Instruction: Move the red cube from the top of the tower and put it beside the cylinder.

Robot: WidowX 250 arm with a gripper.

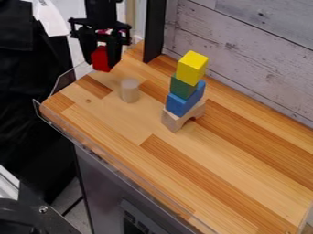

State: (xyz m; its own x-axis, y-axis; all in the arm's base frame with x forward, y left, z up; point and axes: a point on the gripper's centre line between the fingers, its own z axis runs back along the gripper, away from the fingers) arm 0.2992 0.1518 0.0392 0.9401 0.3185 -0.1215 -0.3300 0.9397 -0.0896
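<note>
The gripper [103, 57] hangs at the upper left, over the table's far left corner, shut on the red cube [101, 59]. The cube appears held above the wood, between the two black fingers. Just to the right of it and nearer the camera, a pale wooden cylinder [129, 90] stands upright on the table. Farther right rises the tower: a yellow cube [192, 67] on top, a green block [183, 87] under it, then a blue block [185, 101], and a natural wood arch [176, 119] at the bottom.
A black upright post [154, 32] stands at the back edge, between gripper and tower. Behind the tower runs a whitish plank wall [245, 55]. A clear low rim [110, 157] borders the wooden table [202, 178] along its front and left edges.
</note>
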